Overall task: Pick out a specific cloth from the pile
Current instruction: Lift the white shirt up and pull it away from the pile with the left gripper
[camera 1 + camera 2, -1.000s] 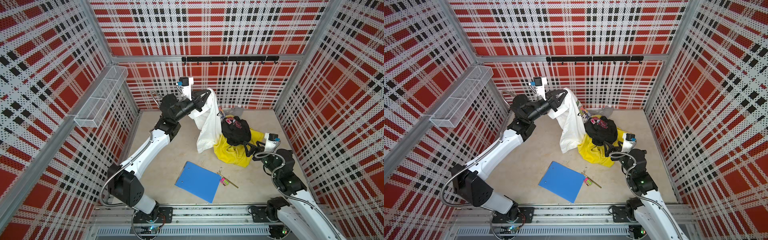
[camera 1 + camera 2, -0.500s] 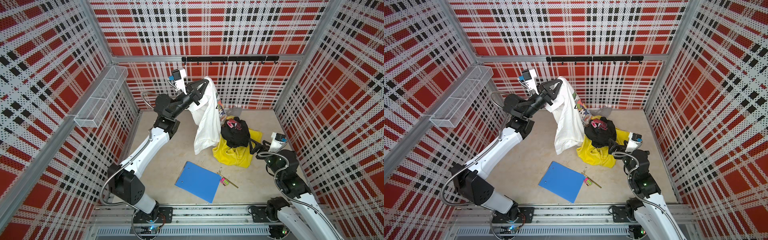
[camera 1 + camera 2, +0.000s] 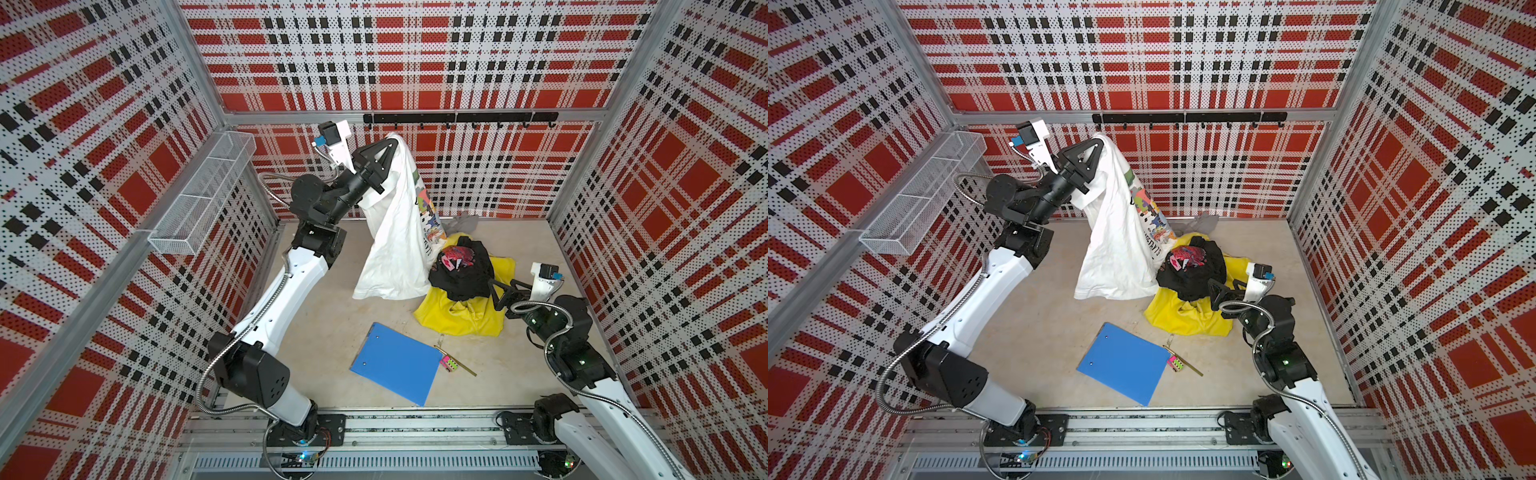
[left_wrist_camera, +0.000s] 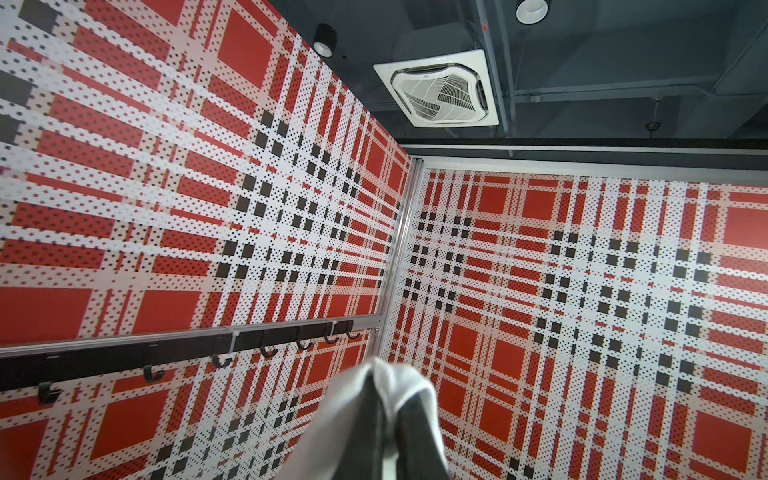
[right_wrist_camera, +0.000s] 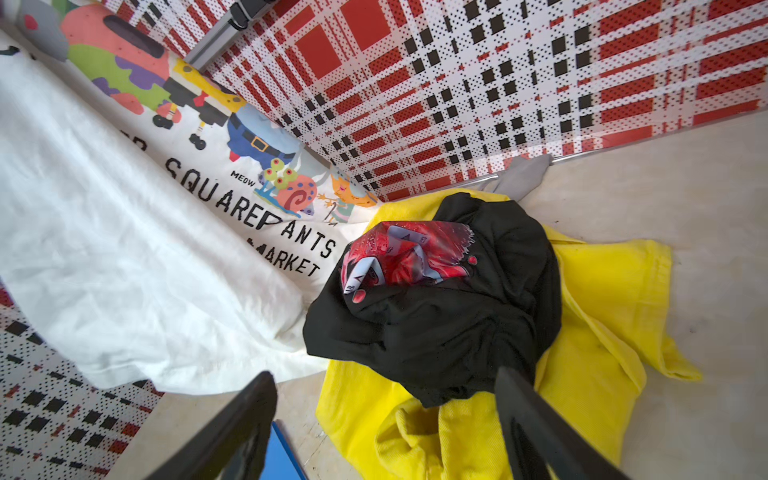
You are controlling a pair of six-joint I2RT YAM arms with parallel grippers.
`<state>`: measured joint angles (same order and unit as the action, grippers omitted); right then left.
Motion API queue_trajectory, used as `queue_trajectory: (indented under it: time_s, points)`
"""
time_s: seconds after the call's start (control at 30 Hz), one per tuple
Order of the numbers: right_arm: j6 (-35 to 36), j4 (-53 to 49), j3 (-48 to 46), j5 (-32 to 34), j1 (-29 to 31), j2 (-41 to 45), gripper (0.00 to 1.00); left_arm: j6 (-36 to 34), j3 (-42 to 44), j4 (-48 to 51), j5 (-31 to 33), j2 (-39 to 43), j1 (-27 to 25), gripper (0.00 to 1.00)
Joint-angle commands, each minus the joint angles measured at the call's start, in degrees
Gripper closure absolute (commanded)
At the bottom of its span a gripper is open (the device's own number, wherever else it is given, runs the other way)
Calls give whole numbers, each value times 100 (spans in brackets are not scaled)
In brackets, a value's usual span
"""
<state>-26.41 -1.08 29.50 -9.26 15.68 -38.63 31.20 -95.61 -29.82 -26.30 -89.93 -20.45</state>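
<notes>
The right gripper (image 5: 380, 380), nearest the front, stands with jaws apart and nothing between them, poised just beside the black garment (image 3: 465, 278). That garment, showing a red-patterned patch, crowns the pile (image 3: 457, 320), over a bright yellow garment (image 3: 478, 328); a grey garment (image 3: 465, 222) lies behind, against the back wall.

The left gripper (image 3: 390, 145), farther back and raised high, is clenched on a fold of the cloth (image 3: 395, 249). The white printed T-shirt hangs from it in a long drape. Its lower hem hangs above the surface, and its printed side touches the black and yellow garments. Whether any of it is pinned beneath them cannot be told.

Risks, in my judgement:
- The hold is a narrow pinch at the fingertips, so the hanging weight could pull the fold free.
- If the hem is caught, further lifting may drag the black garment along and scatter the pile.
- The held fold is near the hook rail (image 3: 457, 117), where a swing backward could snag it.

The surface (image 3: 332, 311) is pale and matte. Toward the front it carries a blue folder (image 3: 395, 365), with a small pink-and-green block (image 3: 450, 363) and a thin stick just beside it. Perforated red, white and black plaid walls (image 3: 415, 62) enclose the cell, and a wire basket (image 3: 199, 195) hangs on the left wall. The left wrist view shows a ceiling vent (image 4: 440, 89) above.
</notes>
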Motion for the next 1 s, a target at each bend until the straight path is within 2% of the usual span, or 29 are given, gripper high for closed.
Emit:
queue_trajectory:
  time_s: [0.0,0.2,0.37,0.53,0.7,0.97]
  points:
    - [-241,788,-206,-323,156,-276,16,-310,-405,-103,175,385,90,100]
    - [-192,1150,-211,145,765,-963,21,-587,-428,310,263,706,299,100]
    - [-357,1702,-246,196,969,-1811,36,-598,-309,418,247,947,492,100]
    - [-520,2205,-332,251,1041,-2658,46,-611,-207,550,221,1190,627,100]
    - [-531,2197,-320,496,1038,-3225,50,-793,-86,890,206,1438,700,100]
    - [-614,1999,-217,1058,1033,-3801,51,-1014,382,1269,279,2032,1177,100]
